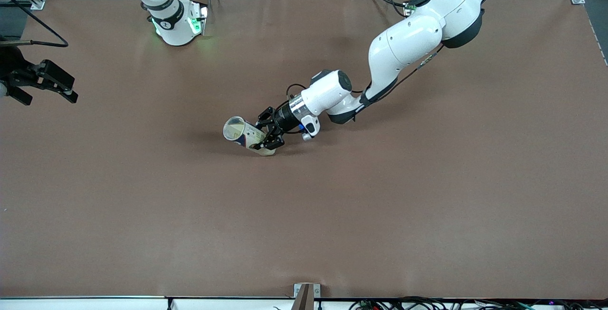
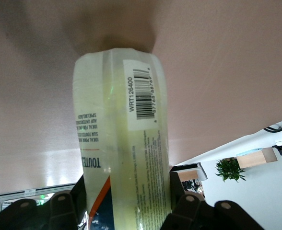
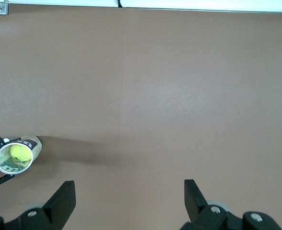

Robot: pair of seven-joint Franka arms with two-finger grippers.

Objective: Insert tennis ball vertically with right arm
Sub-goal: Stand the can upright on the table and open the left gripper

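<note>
My left gripper (image 1: 267, 135) is clamped on the can (image 1: 244, 135) mid-table, tennis ball (image 3: 20, 153) already inside. Right gripper (image 3: 130, 196) waits spread, empty, over bare table. I'd keep the can steady and upright.

One ball can (image 1: 244, 134), one tennis ball (image 3: 20, 153), two hands (image 1: 270, 135) (image 1: 47, 82).

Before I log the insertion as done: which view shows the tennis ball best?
The right wrist view: it looks into the tube's open mouth, with the tennis ball inside. The front view shows only the tilted tube in the left claw; the left wrist view shows its labelled side.
</note>
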